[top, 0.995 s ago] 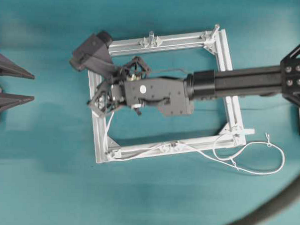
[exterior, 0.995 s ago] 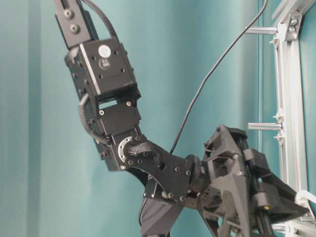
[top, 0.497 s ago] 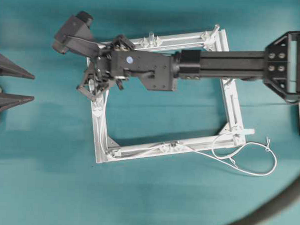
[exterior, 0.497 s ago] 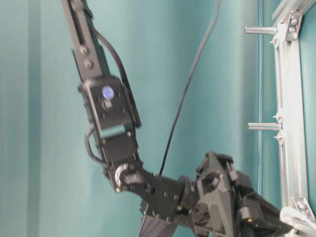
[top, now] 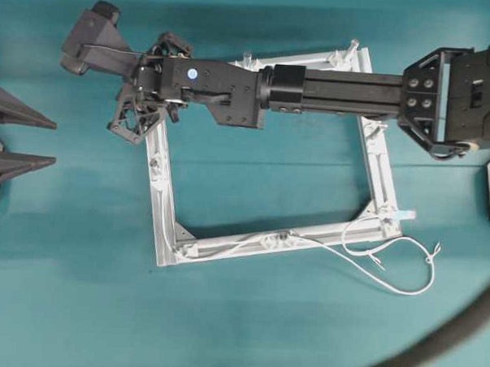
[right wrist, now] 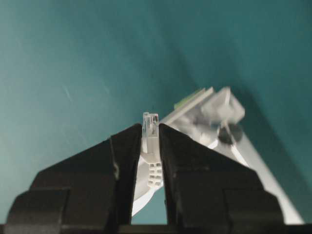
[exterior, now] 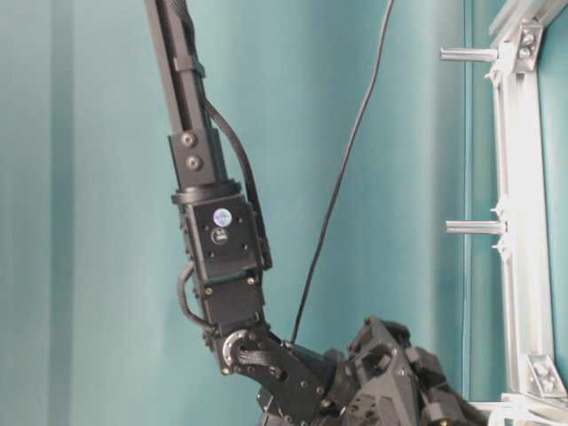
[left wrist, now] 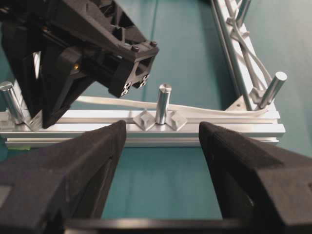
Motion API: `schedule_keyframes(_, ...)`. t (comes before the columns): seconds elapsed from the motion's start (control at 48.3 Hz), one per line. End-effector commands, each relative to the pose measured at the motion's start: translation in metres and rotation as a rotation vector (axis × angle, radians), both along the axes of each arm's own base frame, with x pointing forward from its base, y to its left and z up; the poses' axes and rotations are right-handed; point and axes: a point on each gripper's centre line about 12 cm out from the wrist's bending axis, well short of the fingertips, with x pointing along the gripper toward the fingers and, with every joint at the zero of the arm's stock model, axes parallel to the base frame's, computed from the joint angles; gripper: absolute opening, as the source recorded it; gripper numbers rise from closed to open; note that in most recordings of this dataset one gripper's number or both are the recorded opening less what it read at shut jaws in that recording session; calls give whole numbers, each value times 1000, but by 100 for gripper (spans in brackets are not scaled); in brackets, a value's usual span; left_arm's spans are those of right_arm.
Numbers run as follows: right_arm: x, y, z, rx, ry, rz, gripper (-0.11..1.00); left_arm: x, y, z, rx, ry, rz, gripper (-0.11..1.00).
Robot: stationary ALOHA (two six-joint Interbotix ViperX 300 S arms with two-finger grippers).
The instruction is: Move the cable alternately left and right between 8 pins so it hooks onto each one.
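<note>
I see the teal worktop point(top: 247, 330) carrying the square aluminium frame point(top: 164, 204). My right pincer point(top: 134, 122) sits over the frame's far-left corner, pinching the cable's plug tip point(right wrist: 150, 127). The cable point(top: 395, 281) trails along the near rail, looping well away from it. My left pincer point(left wrist: 163, 161) gapes wide, facing a pin point(left wrist: 162, 103).

Frame point(top: 263, 241) sits mid-picture in the overhead view. Right gripper point(top: 134, 122) reaches across to the frame's upper-left corner, plug tip point(right wrist: 150, 127) between its fingers. Cable point(top: 331, 251) runs along the lower rail, loops out past the lower-right corner. Left gripper point(top: 19, 141) at the left edge, apart from the frame.
</note>
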Motion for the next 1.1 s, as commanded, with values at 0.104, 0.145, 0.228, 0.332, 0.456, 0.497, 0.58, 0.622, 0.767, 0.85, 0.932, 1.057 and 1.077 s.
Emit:
schedule_keyframes(0.104,11,-10,30,-36,-131,25,15,2,0,4,-2,-6,-3,70)
schedule_keyframes(0.145,13,-12,30,-45,-146,29,15,1,0,4,-4,-8,-1,70)
schedule_keyframes(0.228,16,-17,30,-71,-176,39,15,2,0,4,-4,-6,-1,70)
schedule_keyframes(0.332,19,-23,30,-116,-206,54,15,2,0,4,-2,-6,-1,70)
schedule_keyframes(0.456,23,-29,28,-164,-238,68,15,2,0,4,-4,-9,-2,70)
schedule_keyframes(0.497,25,-30,28,-176,-248,71,15,2,0,4,-4,-6,-1,70)
schedule_keyframes(0.58,26,-35,28,-197,-269,70,15,2,0,4,-4,-6,-1,70)
schedule_keyframes(0.622,26,-37,27,-203,-273,60,15,2,0,4,-4,-6,-1,70)
schedule_keyframes(0.767,21,-50,27,-214,-268,-33,15,1,0,4,-4,-8,-1,70)
schedule_keyframes(0.85,17,-55,28,-237,-264,-91,15,2,0,4,-4,-6,-1,70)
schedule_keyframes(0.932,14,-61,30,-272,-265,-139,15,2,0,4,-4,-6,-1,70)
schedule_keyframes(1.057,11,-67,33,-285,-279,-216,15,1,0,4,-4,-8,-2,70)
schedule_keyframes(1.077,10,-67,33,-285,-277,-228,15,2,0,4,-4,-6,-2,70)
